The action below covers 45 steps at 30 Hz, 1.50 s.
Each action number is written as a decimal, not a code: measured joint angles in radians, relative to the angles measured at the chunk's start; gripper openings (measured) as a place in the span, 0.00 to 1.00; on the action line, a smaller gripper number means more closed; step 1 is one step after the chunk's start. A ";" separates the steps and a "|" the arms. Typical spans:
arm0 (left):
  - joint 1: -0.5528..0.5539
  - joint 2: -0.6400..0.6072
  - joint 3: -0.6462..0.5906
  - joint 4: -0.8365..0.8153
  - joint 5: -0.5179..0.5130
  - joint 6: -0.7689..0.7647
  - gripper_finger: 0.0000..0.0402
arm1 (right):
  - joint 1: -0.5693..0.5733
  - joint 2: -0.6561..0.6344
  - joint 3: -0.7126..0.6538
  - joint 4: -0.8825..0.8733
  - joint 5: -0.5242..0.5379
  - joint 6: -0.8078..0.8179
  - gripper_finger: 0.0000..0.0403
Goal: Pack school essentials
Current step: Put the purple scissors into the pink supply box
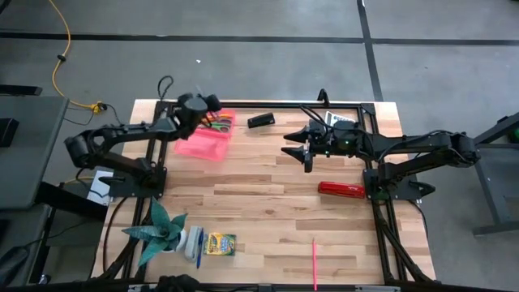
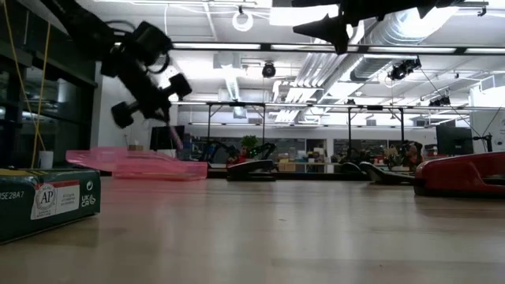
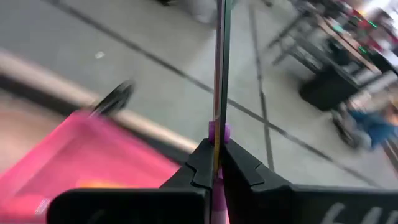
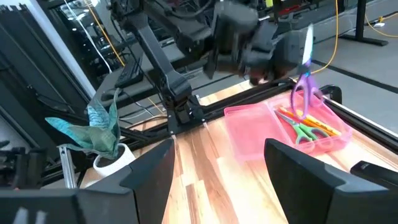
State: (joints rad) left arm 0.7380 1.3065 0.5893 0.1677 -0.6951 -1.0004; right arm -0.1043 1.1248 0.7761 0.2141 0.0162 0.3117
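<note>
At the near edge of the table point(image 1: 259, 203), a small yellow-green crayon box point(image 1: 220, 244) lies beside a blue pen point(image 1: 199, 246) and a potted plant with teal leaves point(image 1: 160, 229). A thin pink pencil point(image 1: 314, 264) lies alone near the same edge, well apart to the right.

Further in, on the right side, a long red bar-shaped item point(image 1: 341, 190) rests on the wood just beside the right arm's base.

Over mid-table the right gripper point(image 1: 302, 152) hangs clear of the surface with its fingers point(image 4: 314, 180) spread wide and nothing between them. It faces across toward the left arm.

Toward the far left, a pink open case point(image 1: 207, 136) sits on the table. The right wrist view shows green-handled scissors point(image 4: 305, 132) and thin orange and yellow pencils point(image 4: 311, 120) lying in its further compartment; the nearer compartment looks bare.

Directly above that case, the left gripper point(image 1: 197, 107) is clamped tight on purple-handled scissors point(image 4: 304, 79). The scissors hang with handles downward and blades up between the fingers point(image 3: 245, 171), raised above the case; whether the handles touch its contents cannot be told.

At the far edge, a small dark object point(image 1: 261, 120) lies on the wood, and a grey calculator point(image 1: 336, 118) sits partly hidden by the right arm.
</note>
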 joint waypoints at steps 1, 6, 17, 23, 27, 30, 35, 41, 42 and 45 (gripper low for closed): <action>-0.010 0.003 -0.023 0.001 -0.023 -0.052 0.00 | 0.000 0.000 0.000 -0.003 0.000 -0.002 0.60; -0.023 0.037 -0.101 0.017 -0.047 -0.216 0.00 | 0.000 0.000 0.000 -0.007 0.000 -0.006 0.60; -0.003 0.175 -0.112 0.223 -0.016 -0.246 0.00 | 0.000 0.000 0.000 -0.010 0.000 0.002 0.60; -0.020 0.198 -0.112 0.226 -0.004 -0.260 0.01 | 0.000 0.000 0.000 -0.010 0.000 0.002 0.60; -0.021 0.198 -0.112 0.233 0.022 -0.191 0.06 | 0.000 0.000 0.000 -0.010 0.020 0.002 0.60; -0.020 0.198 -0.112 0.234 0.044 -0.151 0.12 | 0.000 0.000 0.000 -0.010 0.037 -0.002 0.60; -0.020 0.198 -0.112 0.233 0.056 -0.105 0.21 | 0.000 0.000 0.000 -0.010 0.039 -0.002 0.60; -0.018 0.168 -0.112 0.216 0.080 -0.052 0.31 | 0.000 0.000 0.000 -0.010 0.040 0.002 0.60; -0.018 0.156 -0.112 0.208 0.085 -0.029 0.32 | 0.000 0.000 0.000 -0.010 0.040 0.002 0.60; -0.018 0.102 -0.111 0.178 0.090 0.033 0.35 | 0.000 0.000 0.000 -0.010 0.040 0.002 0.60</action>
State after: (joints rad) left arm 0.7197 1.4089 0.4784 0.3459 -0.6051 -0.9672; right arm -0.1043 1.1248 0.7765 0.2043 0.0563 0.3134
